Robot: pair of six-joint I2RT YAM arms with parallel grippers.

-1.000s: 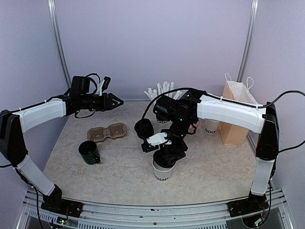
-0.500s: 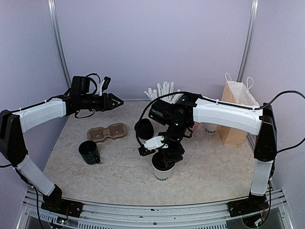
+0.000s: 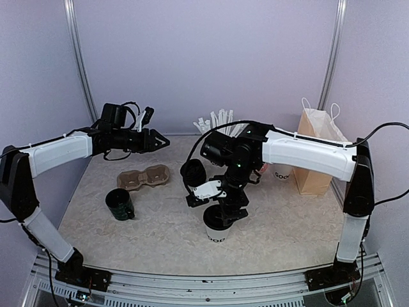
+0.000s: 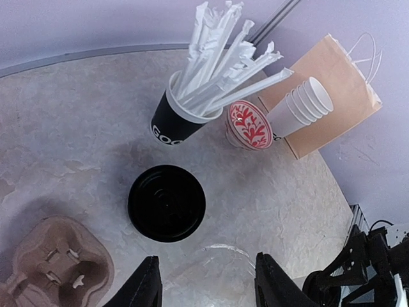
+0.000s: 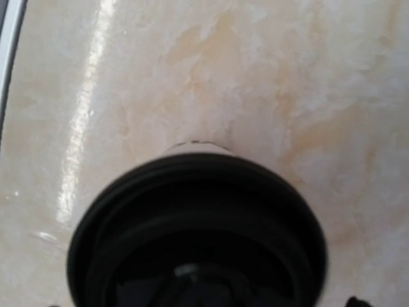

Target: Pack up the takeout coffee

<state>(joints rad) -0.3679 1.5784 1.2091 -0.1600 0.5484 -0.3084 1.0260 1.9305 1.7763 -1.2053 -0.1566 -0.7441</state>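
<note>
Paper cup point(image 3: 216, 235) upright near the front middle of the table point(image 3: 160, 224), long axis vertical, black lid point(image 3: 213, 222) seated on top. Right gripper point(image 3: 225, 210) straight above, pointing down that same axis, just over the lid. Its jaws spread wide: no fingers in the wrist view, only the lid close below. Left gripper point(image 3: 164, 139) well apart at back left, jaws parted on nothing. Right arm clearly the nearer. Paper bag point(image 3: 315, 157) off to the right and farther back, the likely destination.
</note>
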